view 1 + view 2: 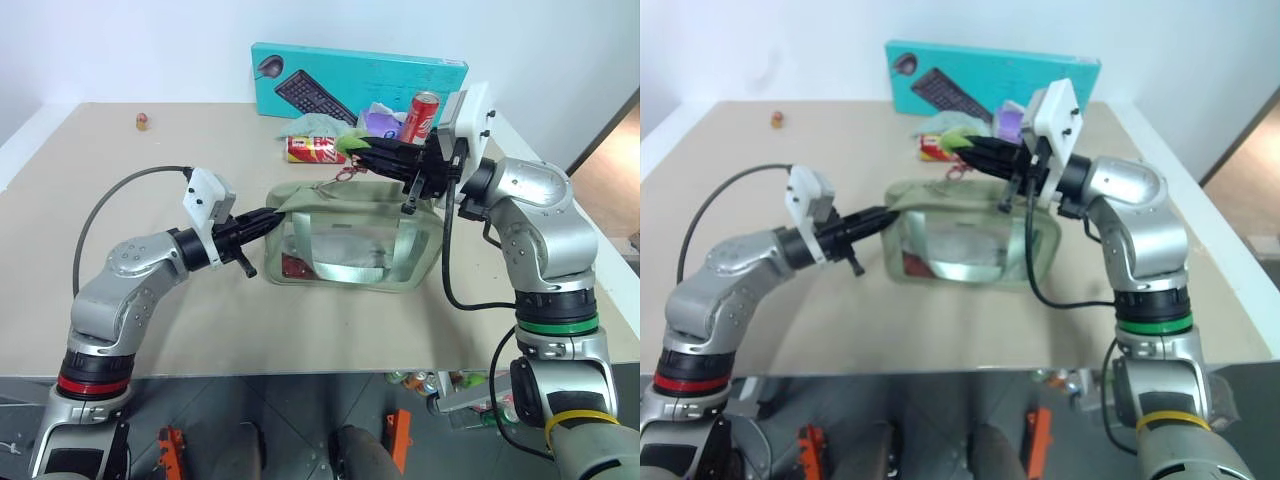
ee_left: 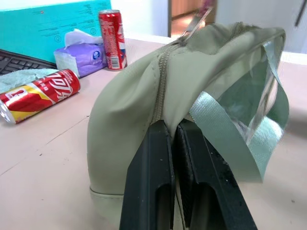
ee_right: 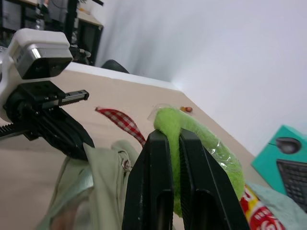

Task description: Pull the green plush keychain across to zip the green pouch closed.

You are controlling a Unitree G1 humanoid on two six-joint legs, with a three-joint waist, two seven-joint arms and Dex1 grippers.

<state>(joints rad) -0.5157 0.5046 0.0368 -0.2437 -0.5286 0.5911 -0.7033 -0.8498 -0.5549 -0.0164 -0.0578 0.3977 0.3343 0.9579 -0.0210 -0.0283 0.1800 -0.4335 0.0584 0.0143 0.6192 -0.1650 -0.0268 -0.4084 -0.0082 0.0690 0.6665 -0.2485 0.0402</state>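
The green pouch (image 1: pixel 340 197) stands in the middle of the table, its clear window facing me. My left gripper (image 1: pixel 273 216) is shut on the fabric at the pouch's left end, right at the end of the zipper (image 2: pixel 160 76). My right gripper (image 1: pixel 366 150) hovers above the pouch's back right part, pointing left, and is shut on the green plush keychain (image 3: pixel 201 139). The lime-green plush (image 1: pixel 352 143) bulges out beside the black fingers (image 3: pixel 153 191). A red checked ribbon (image 3: pixel 122 122) hangs by the pouch's top.
At the back stands a turquoise keyboard box (image 1: pixel 360 75). In front of it are an upright red can (image 1: pixel 421 115), a can lying on its side (image 1: pixel 312 150), a purple tissue pack (image 1: pixel 378 120) and a pale teal cloth (image 1: pixel 318 125). A small object (image 1: pixel 143 121) lies far back left.
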